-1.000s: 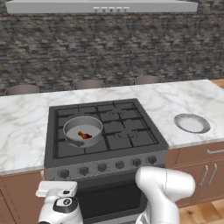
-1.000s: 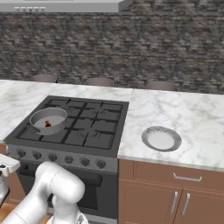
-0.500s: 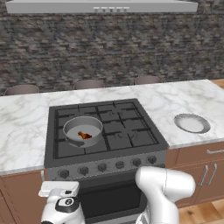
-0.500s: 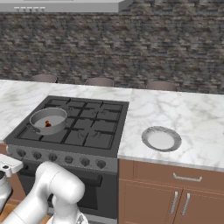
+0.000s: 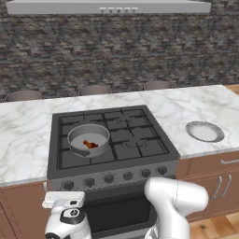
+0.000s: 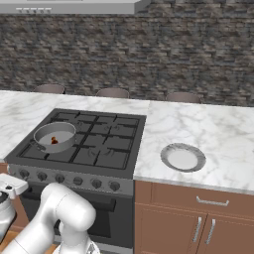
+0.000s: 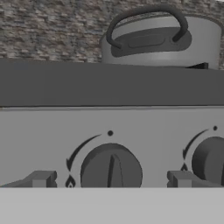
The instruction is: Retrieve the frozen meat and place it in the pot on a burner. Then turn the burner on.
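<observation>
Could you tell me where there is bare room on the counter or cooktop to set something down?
The marble left of the cooktop is bare, as is the stretch between it and the shallow dish. Three burners lie free; the front-left one holds the pot with the frozen meat.

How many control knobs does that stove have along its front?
6, in a row along the front panel below the cooktop: far left, next, two in the middle, next, far right. The robot's arm may hide part of the panel.
</observation>
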Available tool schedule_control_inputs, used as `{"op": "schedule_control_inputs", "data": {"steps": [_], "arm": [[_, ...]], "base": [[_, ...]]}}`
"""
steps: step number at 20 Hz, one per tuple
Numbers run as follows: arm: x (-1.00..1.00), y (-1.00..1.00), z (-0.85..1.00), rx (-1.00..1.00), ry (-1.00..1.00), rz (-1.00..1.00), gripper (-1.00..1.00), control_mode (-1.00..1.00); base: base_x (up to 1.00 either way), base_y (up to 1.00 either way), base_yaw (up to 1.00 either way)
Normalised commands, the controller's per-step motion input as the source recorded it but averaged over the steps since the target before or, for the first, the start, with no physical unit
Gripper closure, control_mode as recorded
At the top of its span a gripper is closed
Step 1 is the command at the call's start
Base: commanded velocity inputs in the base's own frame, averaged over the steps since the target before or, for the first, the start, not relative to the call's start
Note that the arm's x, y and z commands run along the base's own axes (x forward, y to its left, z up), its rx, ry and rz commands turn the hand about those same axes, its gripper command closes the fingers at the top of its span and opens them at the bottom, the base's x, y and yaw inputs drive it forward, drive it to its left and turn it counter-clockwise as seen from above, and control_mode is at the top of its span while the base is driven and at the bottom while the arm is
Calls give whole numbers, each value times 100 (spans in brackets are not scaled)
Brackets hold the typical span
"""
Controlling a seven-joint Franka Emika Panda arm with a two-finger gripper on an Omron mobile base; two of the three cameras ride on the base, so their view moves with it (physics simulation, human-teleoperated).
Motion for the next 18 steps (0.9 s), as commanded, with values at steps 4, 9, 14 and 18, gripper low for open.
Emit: {"op": "schedule_control_inputs", "data": {"steps": [4,9,14,18], "arm": [[4,0,0,0,0,0,-100,-100],[1,0,0,0,-1,0,-100,-100],[0,0,0,0,0,0,-100,-100],[0,0,-5,0,-6,0,-100,-100]], "base": [[0,0,0],[0,0,0],[0,0,0],[0,0,0]]}}
